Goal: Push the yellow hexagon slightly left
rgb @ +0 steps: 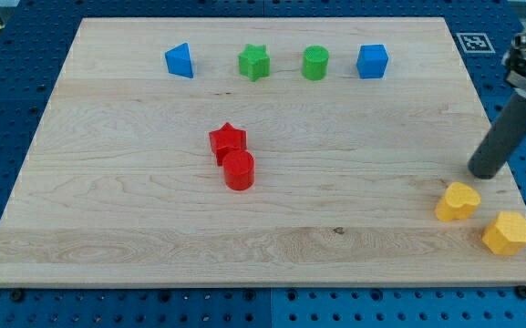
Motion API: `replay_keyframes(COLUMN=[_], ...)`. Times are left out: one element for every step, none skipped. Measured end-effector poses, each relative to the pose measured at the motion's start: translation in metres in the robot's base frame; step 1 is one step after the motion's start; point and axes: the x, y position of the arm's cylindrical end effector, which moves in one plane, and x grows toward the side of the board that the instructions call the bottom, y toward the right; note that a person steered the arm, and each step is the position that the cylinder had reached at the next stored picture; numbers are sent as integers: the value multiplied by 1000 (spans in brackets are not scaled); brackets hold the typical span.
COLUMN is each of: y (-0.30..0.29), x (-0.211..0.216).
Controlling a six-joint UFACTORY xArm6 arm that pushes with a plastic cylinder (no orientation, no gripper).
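Note:
The yellow hexagon [507,233] lies near the board's bottom right corner. A second yellow block [457,201], heart-like in shape, lies just up and left of it. My tip [485,173] rests on the board above both, close to the upper right of the heart-like block and a short way up and left of the hexagon. The dark rod rises from the tip toward the view's top right.
A red star [228,140] and a red cylinder [239,170] touch near the board's middle. Along the top stand a blue triangle-like block [180,60], a green star [254,63], a green cylinder [315,63] and a blue cube [372,61]. The board's right edge [518,173] is near.

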Motion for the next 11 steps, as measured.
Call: replay_keyframes(y=[41,59,59,53,26,13,-17,-49,-78,-106,-108], x=[29,85,97,89,87,87,87,87,87,87,87])
